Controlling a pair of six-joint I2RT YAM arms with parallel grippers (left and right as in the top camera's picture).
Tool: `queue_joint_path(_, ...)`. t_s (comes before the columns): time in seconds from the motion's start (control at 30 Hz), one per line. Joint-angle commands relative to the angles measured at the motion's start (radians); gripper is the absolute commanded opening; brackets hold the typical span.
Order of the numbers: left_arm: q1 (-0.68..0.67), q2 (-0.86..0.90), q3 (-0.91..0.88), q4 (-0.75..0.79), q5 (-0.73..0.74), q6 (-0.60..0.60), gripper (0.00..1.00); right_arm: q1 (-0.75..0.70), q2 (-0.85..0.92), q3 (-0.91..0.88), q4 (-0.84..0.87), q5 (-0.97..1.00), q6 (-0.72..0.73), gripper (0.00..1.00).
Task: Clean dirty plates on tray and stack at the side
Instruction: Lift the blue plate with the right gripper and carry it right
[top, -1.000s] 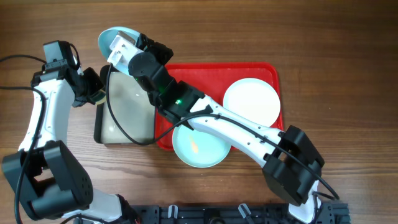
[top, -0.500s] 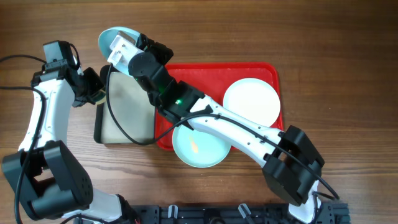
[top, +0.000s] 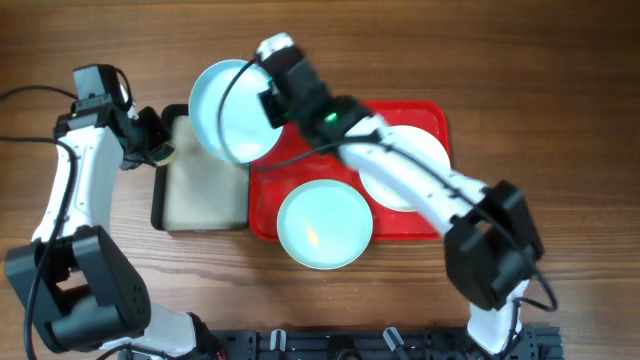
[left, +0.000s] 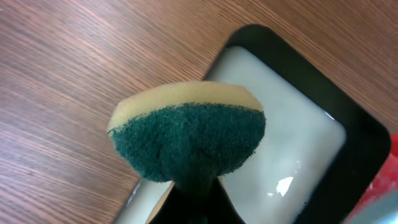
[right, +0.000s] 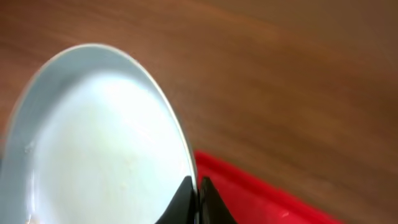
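wooden table (top: 560, 60), two plates (top: 323, 225) on tray (top: 262, 205)

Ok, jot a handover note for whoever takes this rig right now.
Left gripper: shut on the sponge, at the cream tray's left edge.
Right gripper: shut on an aqua plate's rim, holding it over the cream tray's far end.
Red tray: white plate and a second aqua plate with an orange smear.
Done: nothing stacked at the side. Left: clean and stack all three.
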Motion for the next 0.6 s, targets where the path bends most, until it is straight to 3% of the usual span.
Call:
queue_joint_path(0.0, -0.068, -0.004, 0.005, 0.027, 0.016, 0.024, 0.04, -0.145, -0.137, 0.010, -0.061, -0.305, 0.107, 0.04)
queue_joint_path(0.3, -0.160, -0.004, 0.005, 0.045, 0.016, 0.047, 0.04, -0.578, -0.199, 0.010, -0.358, -0.352, 0.097, 0.04)
queue_joint_path(0.57, -0.160, -0.004, 0.005, 0.045, 0.016, 0.047, 0.04, -0.877, -0.199, 0.010, -0.400, -0.351, 0.097, 0.04)
